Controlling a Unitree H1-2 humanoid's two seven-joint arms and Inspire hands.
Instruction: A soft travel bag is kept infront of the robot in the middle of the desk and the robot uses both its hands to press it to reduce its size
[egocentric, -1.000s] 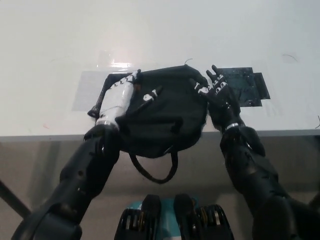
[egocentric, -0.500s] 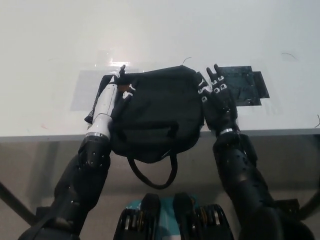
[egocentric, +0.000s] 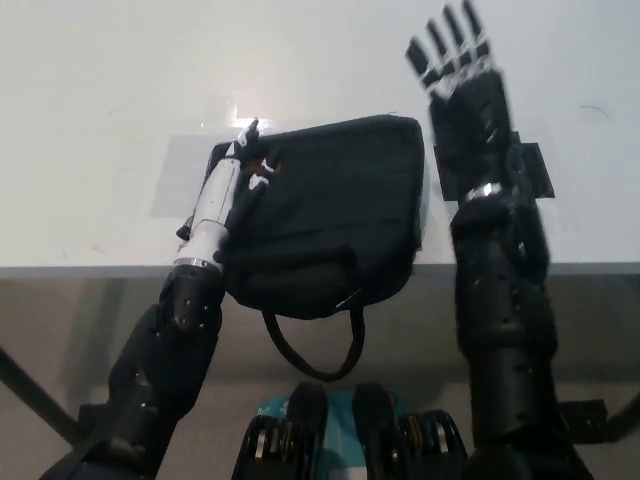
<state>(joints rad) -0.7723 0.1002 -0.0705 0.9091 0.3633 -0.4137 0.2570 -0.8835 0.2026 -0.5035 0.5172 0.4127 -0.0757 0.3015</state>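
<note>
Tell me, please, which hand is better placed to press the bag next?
The left hand: it already lies against the travel bag's left edge. The right hand is raised beyond the bag, fingers spread, touching nothing.

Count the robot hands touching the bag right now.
1. The white left hand lies against the bag's left edge. The black right hand is raised beyond the bag's far right corner, fingers spread, clear of it.

A white desk (egocentric: 100, 120) carries the black travel bag (egocentric: 340, 210) and black tape patch (egocentric: 530, 170).
</note>
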